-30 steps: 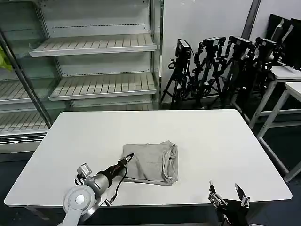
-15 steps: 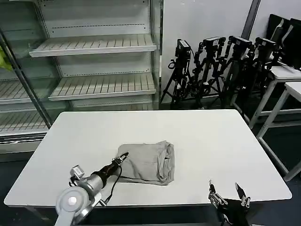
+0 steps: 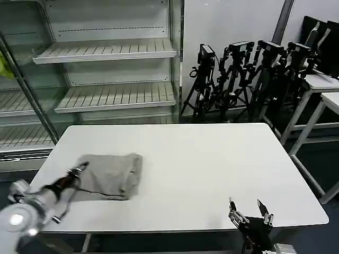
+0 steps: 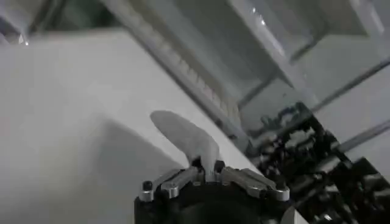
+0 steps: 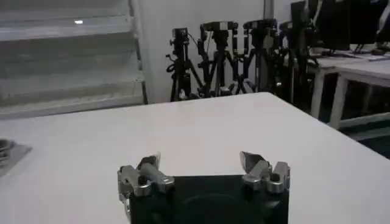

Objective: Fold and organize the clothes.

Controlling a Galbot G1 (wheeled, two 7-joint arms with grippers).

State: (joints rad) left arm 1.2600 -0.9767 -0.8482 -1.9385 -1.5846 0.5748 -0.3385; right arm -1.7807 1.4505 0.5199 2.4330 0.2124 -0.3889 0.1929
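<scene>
The clothes are one folded light grey shirt (image 3: 108,174) lying on the left part of the white table (image 3: 212,159). My left gripper (image 3: 80,169) is shut on the shirt's left edge. In the left wrist view a grey flap of the shirt (image 4: 186,137) runs into the closed left gripper (image 4: 206,170). My right gripper (image 3: 248,211) hangs open just past the table's front edge on the right, with nothing between its fingers. The right wrist view has the right gripper (image 5: 204,164) open over bare tabletop.
Shelving racks (image 3: 106,74) stand behind the table on the left. A row of black tripods (image 3: 249,74) stands at the back right, with further white tables (image 3: 323,100) beside them.
My left gripper has dragged the folded shirt from the table's middle towards the left side. The right gripper has shifted slightly left.
</scene>
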